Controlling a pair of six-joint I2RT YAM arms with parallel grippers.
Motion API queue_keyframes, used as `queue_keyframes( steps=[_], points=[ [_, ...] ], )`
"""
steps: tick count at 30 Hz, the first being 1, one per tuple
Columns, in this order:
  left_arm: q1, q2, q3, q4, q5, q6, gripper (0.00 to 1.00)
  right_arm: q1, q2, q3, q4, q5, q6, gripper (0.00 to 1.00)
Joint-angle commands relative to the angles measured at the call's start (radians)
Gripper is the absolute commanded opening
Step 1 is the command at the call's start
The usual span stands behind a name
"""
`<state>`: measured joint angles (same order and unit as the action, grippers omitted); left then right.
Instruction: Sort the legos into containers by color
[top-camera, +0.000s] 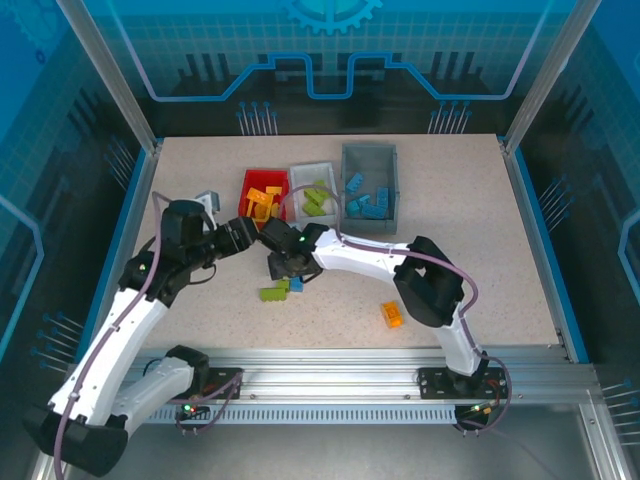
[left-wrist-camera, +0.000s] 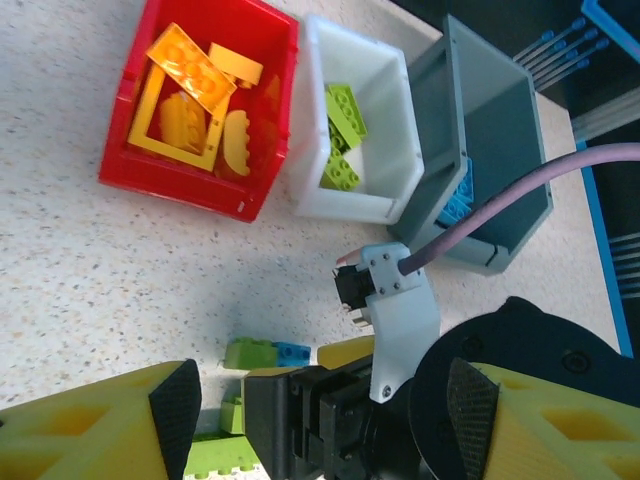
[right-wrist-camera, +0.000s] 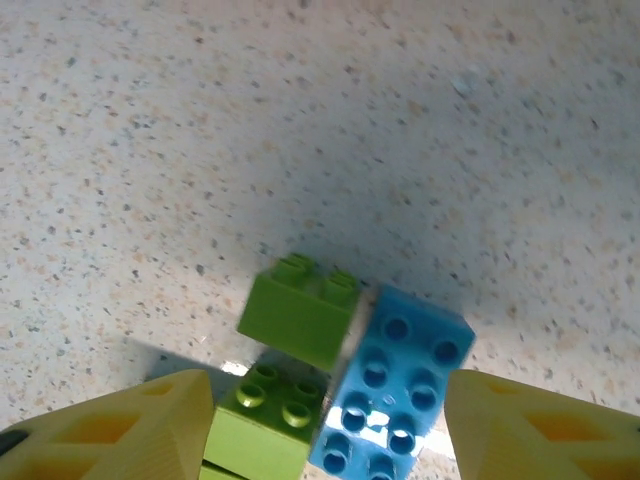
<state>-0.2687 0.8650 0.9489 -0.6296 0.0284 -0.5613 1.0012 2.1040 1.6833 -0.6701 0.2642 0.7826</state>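
The left gripper (left-wrist-camera: 320, 400) hangs released, its yellow fingers spread wide with nothing between the black pads, well above the speckled beige table (top-camera: 470, 220) and near the red rectangular plastic bin (left-wrist-camera: 170, 180). That bin holds orange studded bricks (left-wrist-camera: 195, 75). The white plastic bin (left-wrist-camera: 350, 208) touching its side holds lime green bricks (left-wrist-camera: 345, 115), and the larger grey plastic bin (left-wrist-camera: 500, 110) next along holds blue bricks (top-camera: 368, 200).

The right gripper (right-wrist-camera: 328, 390) is down at the table in front of the bins. Its yellow fingers straddle a blue studded brick (right-wrist-camera: 395, 390) and a lime green brick (right-wrist-camera: 262, 420) lying side by side, with a second lime green brick (right-wrist-camera: 300, 310) touching them just ahead. The claw is not pressing on the pair.

A single orange brick (top-camera: 392, 315) lies well apart on the table, near the right arm's elbow
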Motion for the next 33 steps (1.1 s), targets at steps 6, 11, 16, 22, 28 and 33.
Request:
queue_keyframes(
  steps=[6,11,16,22,28,33],
  points=[
    [-0.02,-0.111,0.029,-0.15,-0.019,-0.023,0.71,-0.012,0.086,0.091,-0.021,0.015,-0.401,0.62],
    [-0.021,-0.117,0.027,-0.15,-0.015,-0.032,0.71,-0.036,0.126,0.153,-0.046,-0.083,-0.505,0.61],
    [-0.021,-0.114,0.029,-0.144,-0.007,-0.037,0.71,-0.054,0.203,0.248,-0.136,-0.101,-0.521,0.56],
    [-0.021,-0.109,0.032,-0.137,0.004,-0.038,0.71,-0.061,0.202,0.221,-0.14,-0.129,-0.523,0.54],
    [-0.021,-0.113,0.04,-0.149,0.012,-0.046,0.71,-0.064,0.217,0.218,-0.148,-0.131,-0.519,0.53],
    [-0.021,-0.137,0.039,-0.179,0.01,-0.049,0.71,-0.065,0.175,0.176,-0.126,-0.141,-0.516,0.59]
  ],
)
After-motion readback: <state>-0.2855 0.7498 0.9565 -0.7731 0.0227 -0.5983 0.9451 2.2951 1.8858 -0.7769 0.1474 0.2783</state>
